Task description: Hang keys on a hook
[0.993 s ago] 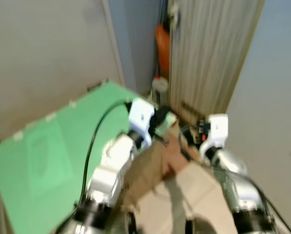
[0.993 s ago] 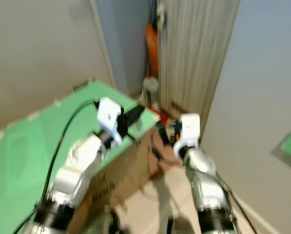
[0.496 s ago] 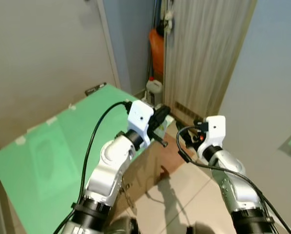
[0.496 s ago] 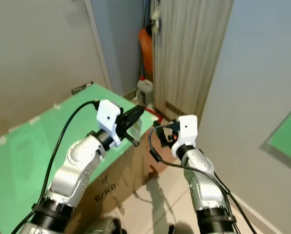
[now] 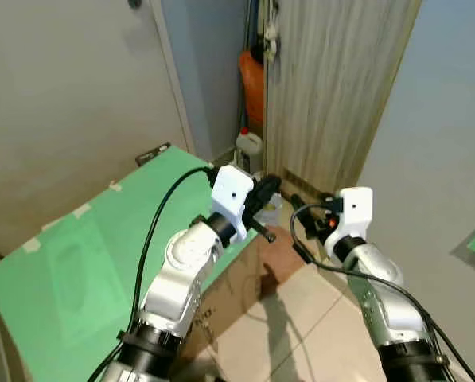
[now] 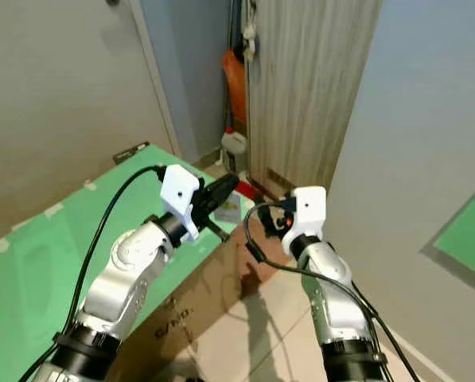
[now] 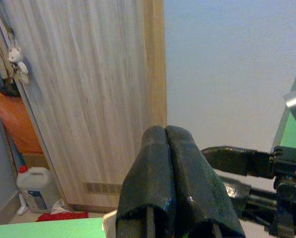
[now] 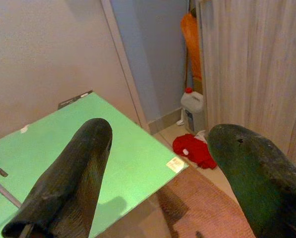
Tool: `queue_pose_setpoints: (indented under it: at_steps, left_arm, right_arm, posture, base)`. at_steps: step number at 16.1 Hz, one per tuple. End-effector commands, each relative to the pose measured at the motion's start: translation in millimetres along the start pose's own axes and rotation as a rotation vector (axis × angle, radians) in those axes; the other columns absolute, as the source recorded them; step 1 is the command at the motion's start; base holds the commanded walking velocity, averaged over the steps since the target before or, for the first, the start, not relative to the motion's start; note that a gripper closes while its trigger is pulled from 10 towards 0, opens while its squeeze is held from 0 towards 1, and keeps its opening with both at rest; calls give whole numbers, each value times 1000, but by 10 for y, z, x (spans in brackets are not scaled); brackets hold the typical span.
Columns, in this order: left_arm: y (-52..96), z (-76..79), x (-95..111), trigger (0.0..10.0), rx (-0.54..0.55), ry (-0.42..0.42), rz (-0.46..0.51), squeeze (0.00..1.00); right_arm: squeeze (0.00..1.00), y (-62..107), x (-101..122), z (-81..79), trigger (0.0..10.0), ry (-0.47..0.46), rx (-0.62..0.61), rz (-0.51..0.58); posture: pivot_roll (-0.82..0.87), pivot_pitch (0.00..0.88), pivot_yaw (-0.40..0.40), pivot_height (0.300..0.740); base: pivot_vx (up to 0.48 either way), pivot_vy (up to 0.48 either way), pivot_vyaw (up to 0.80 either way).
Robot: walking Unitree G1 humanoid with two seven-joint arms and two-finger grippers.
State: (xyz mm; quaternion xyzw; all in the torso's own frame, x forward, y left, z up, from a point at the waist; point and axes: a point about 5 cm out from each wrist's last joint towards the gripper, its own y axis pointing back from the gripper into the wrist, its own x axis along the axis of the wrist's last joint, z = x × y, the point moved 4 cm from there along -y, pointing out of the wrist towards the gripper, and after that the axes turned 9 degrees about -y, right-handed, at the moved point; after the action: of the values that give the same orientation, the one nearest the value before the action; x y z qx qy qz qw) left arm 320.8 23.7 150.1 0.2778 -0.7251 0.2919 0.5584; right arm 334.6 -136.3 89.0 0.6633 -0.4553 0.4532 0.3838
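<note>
Head views: both arms reach forward over the corner of a green board (image 5: 70, 263) that lies on a cardboard box (image 5: 235, 274). The left gripper (image 5: 269, 188) hangs past the board's far corner, its black fingers pressed together. The right gripper (image 5: 299, 202) is just beside it, over a brown rug (image 5: 283, 248); from here I cannot tell how its jaws stand. Ahead is a wooden panel (image 5: 336, 87). High on the panel's left edge hangs a small pale bunch (image 5: 270, 33); it is too small to tell whether it is keys, and it is well apart from both grippers. Below it an orange bag (image 5: 251, 73) fills the gap between panel and wall, with a white jug (image 5: 250, 146) on the floor.

Left wrist view: the two fingers (image 7: 150, 168) lie shut against each other along their length, with nothing visible between them. The pale bunch (image 7: 18, 62) shows as whitish lumps dangling against the panel's edge, above the orange bag (image 7: 11, 119) and the jug (image 7: 36, 188). A scrap of red cloth (image 7: 63, 215) lies by the jug. The other arm's black fingers cross beside the shut pair.

Right wrist view: the right gripper (image 8: 160, 136) is spread wide and holds nothing. Between its fingers are the board's corner with a small label (image 8: 176, 164), the red cloth (image 8: 195, 149), the jug (image 8: 192, 110) and the rug (image 8: 202, 203).
</note>
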Motion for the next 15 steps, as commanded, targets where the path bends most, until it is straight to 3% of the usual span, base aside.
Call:
queue_pose_setpoints:
  at_steps: [1,14,15]
  left_arm:
    - [13,-15,-21,0,-2,-4,-8,0]
    - [7,21,-37,0,-52,-40,-9,0]
    - [6,16,-31,0,-52,-41,-7,0]
  right_arm:
    - [0,-3,-18,-26,10000,12,6,-13]
    - [0,-14,-57,-16,10000,4,13,-22]
    - [0,-14,-56,-16,10000,4,14,-22]
  posture:
    - [-124,0,105,740]
    - [-119,0,103,740]
    - [-119,0,103,740]
  base:
    - [0,0,0]
    - [0,0,-767]
    - [0,-480,-763]
